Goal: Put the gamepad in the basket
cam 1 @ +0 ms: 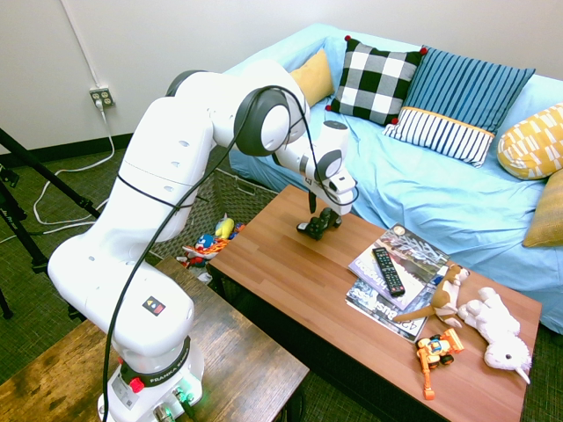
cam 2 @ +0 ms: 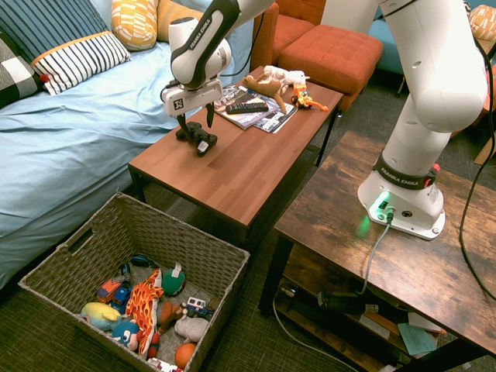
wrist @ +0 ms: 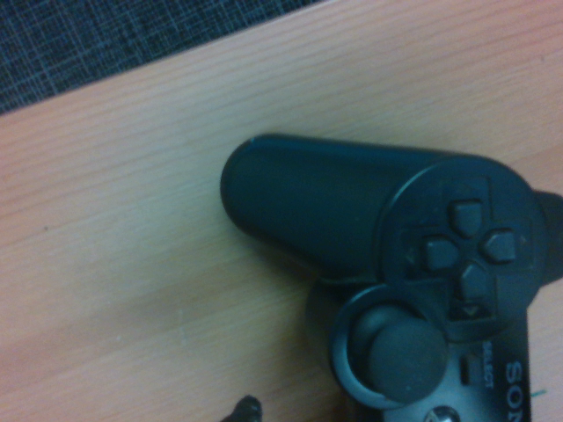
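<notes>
The gamepad (cam 1: 318, 225) (cam 2: 198, 139) is small and black and lies on the wooden coffee table (cam 1: 290, 281) (cam 2: 240, 167), near the end closest to the basket. My gripper (cam 1: 325, 211) (cam 2: 195, 121) hangs straight over it, open, with its fingertips well above the gamepad's top and nothing held. Close up in the wrist view, the gamepad (wrist: 387, 264) shows one handle, its direction pad and a thumbstick. The woven wicker basket (cam 2: 74, 244) (cam 1: 236, 192) stands on the floor past that end of the table, beside the sofa, with several toys inside.
At the table's other end lie magazines (cam 1: 406, 255), a slim black remote (cam 1: 388, 271) (cam 2: 246, 108), plush animals (cam 1: 497, 330) and an orange toy car (cam 1: 438, 348). A blue-covered sofa (cam 1: 422, 193) runs along the table's long side. A dark wooden side table (cam 2: 364, 232) stands nearby.
</notes>
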You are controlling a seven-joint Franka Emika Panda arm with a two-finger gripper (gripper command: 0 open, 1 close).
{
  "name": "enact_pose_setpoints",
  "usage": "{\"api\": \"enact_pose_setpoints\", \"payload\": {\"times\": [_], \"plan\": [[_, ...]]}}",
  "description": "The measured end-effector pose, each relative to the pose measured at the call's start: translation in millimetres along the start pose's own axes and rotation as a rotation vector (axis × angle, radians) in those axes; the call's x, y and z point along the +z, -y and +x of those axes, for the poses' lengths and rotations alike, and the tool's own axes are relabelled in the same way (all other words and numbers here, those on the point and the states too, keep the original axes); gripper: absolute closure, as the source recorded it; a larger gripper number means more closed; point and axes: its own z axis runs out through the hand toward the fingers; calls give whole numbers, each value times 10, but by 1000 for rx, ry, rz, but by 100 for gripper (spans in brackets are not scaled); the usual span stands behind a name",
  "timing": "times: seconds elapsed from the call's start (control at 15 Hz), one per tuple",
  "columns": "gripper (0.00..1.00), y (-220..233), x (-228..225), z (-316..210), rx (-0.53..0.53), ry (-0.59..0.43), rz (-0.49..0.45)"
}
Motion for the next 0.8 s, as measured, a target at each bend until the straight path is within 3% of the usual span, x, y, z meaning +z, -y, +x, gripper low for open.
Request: {"api": "enact_pose_setpoints", "payload": {"times": [0.33,0.4,0.8], "plan": [[0,45,201,62,14,12,-17],[100,53,225,68,15,16,-18],[100,83,294,129,20,44,-8]]}}
